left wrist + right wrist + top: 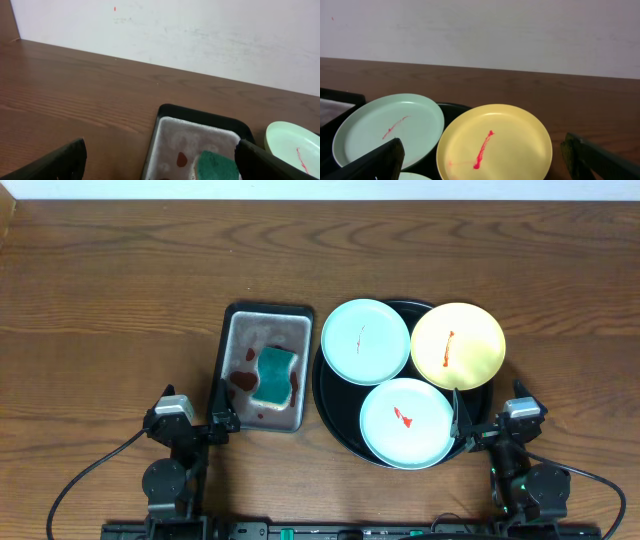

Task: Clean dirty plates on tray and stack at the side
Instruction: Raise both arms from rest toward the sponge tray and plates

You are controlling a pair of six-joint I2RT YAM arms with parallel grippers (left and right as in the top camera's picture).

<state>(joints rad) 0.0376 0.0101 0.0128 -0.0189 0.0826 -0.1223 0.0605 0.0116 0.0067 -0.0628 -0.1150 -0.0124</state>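
Black fingers wait at the near table edge: the left gripper (224, 420) and the right gripper (462, 430) are both spread wide and hold nothing. We judge that fetching the sponge (276, 376) comes first. The left should pinch its narrow waist and lift it clear of the brown puddle (243, 380) beside it in the grey pan (265, 330). The tray (335, 405) carries three smeared plates: the nearest mint plate (407, 423), then the far mint plate (366, 340) and the yellow plate (458, 345), which overhangs the rim.
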